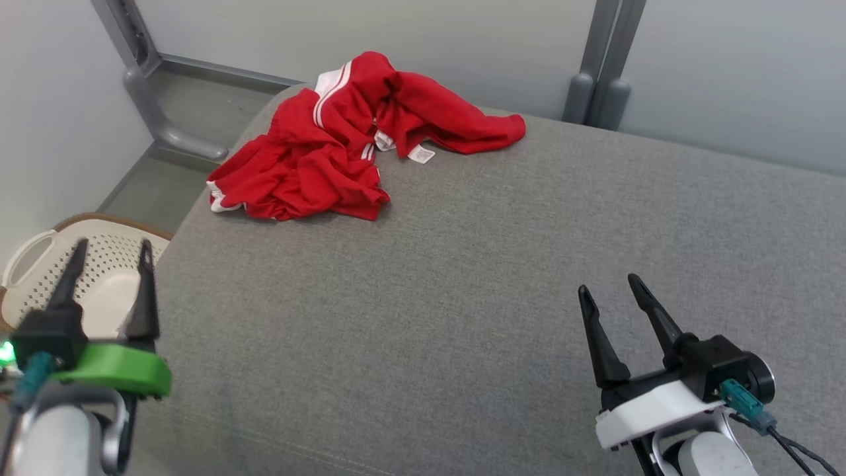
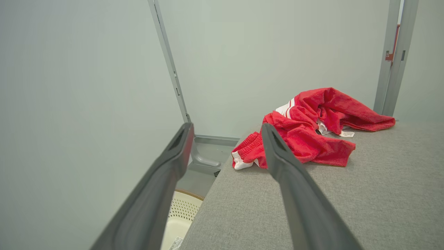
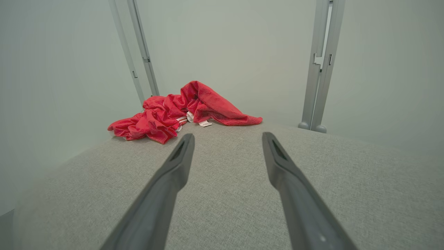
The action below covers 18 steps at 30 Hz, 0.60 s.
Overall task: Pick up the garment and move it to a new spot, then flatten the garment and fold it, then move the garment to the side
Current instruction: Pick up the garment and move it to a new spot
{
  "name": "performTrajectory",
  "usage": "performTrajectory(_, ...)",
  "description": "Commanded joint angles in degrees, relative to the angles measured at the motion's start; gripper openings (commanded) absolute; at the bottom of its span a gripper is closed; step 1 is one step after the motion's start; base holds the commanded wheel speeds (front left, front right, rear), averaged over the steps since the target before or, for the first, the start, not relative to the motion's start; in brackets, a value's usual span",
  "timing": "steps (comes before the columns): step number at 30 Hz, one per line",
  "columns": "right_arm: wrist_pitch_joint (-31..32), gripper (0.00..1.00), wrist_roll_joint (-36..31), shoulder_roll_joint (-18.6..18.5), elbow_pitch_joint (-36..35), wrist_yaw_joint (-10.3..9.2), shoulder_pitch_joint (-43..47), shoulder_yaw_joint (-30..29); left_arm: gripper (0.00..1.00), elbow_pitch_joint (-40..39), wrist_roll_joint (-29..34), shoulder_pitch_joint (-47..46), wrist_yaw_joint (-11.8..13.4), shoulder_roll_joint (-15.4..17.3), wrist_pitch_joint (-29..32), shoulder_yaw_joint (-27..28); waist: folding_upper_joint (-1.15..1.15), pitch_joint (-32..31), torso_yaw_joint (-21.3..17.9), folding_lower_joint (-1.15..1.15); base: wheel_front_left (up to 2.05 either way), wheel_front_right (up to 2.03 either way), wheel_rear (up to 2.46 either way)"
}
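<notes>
- The red garment [image 1: 317,158] lies crumpled in the upper left of the head view, at the far left corner of a grey upholstered cushion [image 1: 429,317]. It has white stripes, and its white-trimmed edge reaches the cushion's left border.
- A small white label [image 1: 422,154] sticks out of the folds on the garment's right side and rests on the fabric.
- The left gripper [image 1: 112,244] sits at the lower left of the frame with its two dark fingers spread apart and nothing between them. It hangs past the cushion's left edge, above a white perforated laundry basket [image 1: 39,291].
- The right gripper [image 1: 609,284] is at the lower right, over the cushion, with its jaws also apart and empty. It is well apart from the garment.
- Bare grey fabric stretches between each gripper and the garment.
- A grey metal post with a curved foot [image 1: 178,139] stands on the floor [image 1: 158,192] just beyond the garment, at the upper left. A pair of posts [image 1: 598,86] rises behind the cushion at the upper right.
- In the left wrist view the garment [image 2: 305,139] shows partly behind the right-hand finger, and the basket [image 2: 184,208] sits low between the fingers.
- In the right wrist view the garment [image 3: 163,118] lies above and left of the finger tips.
</notes>
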Motion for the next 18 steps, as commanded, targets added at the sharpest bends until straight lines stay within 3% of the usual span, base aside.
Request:
performTrajectory(1, -0.2, 1.00, -0.7, -0.2, -0.4, 0.02, -1.4, -0.1, 1.00, -0.1, -0.1, -3.2, -0.5, 1.7, 1.0, 0.3, 0.00, 3.5, -2.6, 0.00, 0.00, 0.00, 0.00)
performTrajectory(6, -0.2, 1.00, -2.5, -0.3, -1.3, 0.02, -5.2, 0.8, 1.00, 2.4, -3.2, -13.4, -1.4, 6.6, 6.4, 2.2, 0.00, 9.0, -5.9, 0.00, 0.00, 0.00, 0.00)
performTrajectory(13, -0.2, 1.00, -4.8, -0.3, -4.6, 0.02, -9.7, 2.8, 1.00, 13.1, -7.3, -23.8, -2.1, 11.8, 13.7, 2.2, 0.00, 16.9, -10.5, 0.00, 0.00, 0.00, 0.00)
performTrajectory(18, -0.2, 1.00, -6.9, -0.3, -7.5, 0.02, -10.9, 3.0, 1.00, 20.2, -9.3, -28.9, -2.3, 13.2, 16.6, -0.1, 0.00, 22.0, -12.6, 0.00, 0.00, 0.00, 0.00)
